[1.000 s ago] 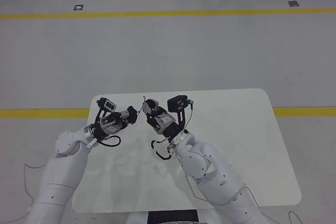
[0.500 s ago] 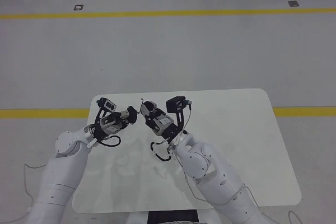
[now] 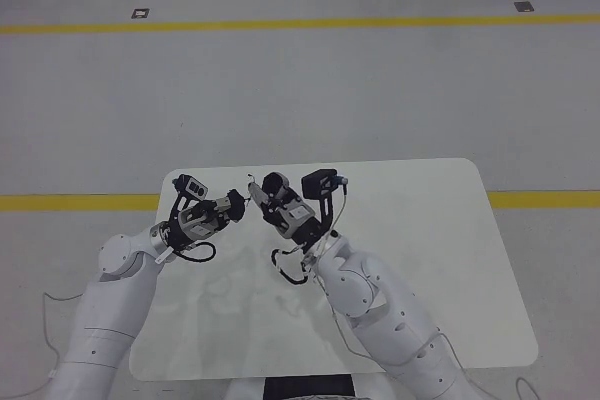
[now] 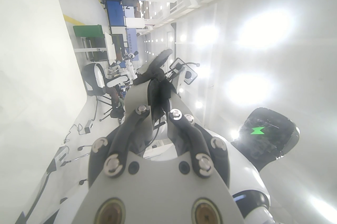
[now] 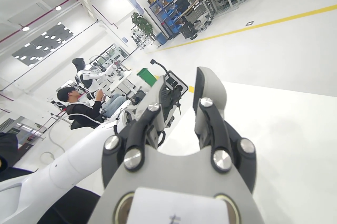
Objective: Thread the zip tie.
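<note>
Left gripper (image 3: 236, 204) clamped on zip tie (image 5: 180, 108); right gripper (image 5: 181, 77) spread apart (by far edge of table (image 3: 430, 250)). Align tail squarely before closing.

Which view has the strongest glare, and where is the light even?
Left wrist view: ceiling lights bloom into white patches beside the left claw. Right wrist view: even light, the thin zip tie shows dark against the white background. Top view: flat light, no glare.

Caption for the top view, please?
Left gripper holds a thin black zip tie beside the open right gripper, above white table.
</note>
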Motion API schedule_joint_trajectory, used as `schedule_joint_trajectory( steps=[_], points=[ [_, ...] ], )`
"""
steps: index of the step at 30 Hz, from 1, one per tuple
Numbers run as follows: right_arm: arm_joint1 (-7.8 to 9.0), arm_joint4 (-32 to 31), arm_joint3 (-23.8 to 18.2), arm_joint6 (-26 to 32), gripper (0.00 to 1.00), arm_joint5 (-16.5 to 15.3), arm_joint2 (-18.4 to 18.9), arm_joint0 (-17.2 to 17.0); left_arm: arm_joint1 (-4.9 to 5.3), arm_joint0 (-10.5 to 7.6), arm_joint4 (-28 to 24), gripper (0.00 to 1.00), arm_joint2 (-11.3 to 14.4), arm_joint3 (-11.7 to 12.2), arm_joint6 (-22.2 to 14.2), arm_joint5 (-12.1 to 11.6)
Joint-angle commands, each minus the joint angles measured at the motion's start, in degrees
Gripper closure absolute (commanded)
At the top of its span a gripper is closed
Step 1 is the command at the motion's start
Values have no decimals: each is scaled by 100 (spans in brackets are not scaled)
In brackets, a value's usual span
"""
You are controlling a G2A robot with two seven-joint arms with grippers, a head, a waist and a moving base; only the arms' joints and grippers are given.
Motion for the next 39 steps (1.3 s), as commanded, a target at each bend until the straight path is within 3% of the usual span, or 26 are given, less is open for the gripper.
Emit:
schedule_joint_trajectory(
  steps=[1,12,17,22,27,28,29,30,37,39],
  points=[
    [22,-116,-79,12,0,-29,56,-51,0,0,0,100,0,0,0,0],
    [249,-1364,-436,-230,0,-649,670,-510,-2,4,-14,100,4,-2,41,14],
    [249,-1364,-436,-230,0,-649,670,-510,-17,52,-556,100,26,-230,346,443],
    [249,-1364,-436,-230,0,-649,670,-510,-10,107,-1253,100,-16,-364,276,1097],
    [302,-2439,-412,-454,0,-710,609,-486,11,191,-1735,100,-39,-414,126,1773],
    [305,-2611,-393,-559,0,-710,569,-483,17,195,-1722,100,-81,-434,166,1718],
    [311,-3030,-352,-793,0,-541,566,-450,42,172,-1220,100,-107,-573,109,1332],
    [316,-3360,-328,-903,0,-388,549,-445,42,172,-1220,100,-107,-573,109,1332],
    [316,-3360,-328,-903,0,-388,549,-445,37,175,-1250,100,-98,-581,195,1336],
    [336,-3796,-320,-836,0,-442,492,-397,13,214,-1663,100,-25,-599,382,1655]
  ],
)
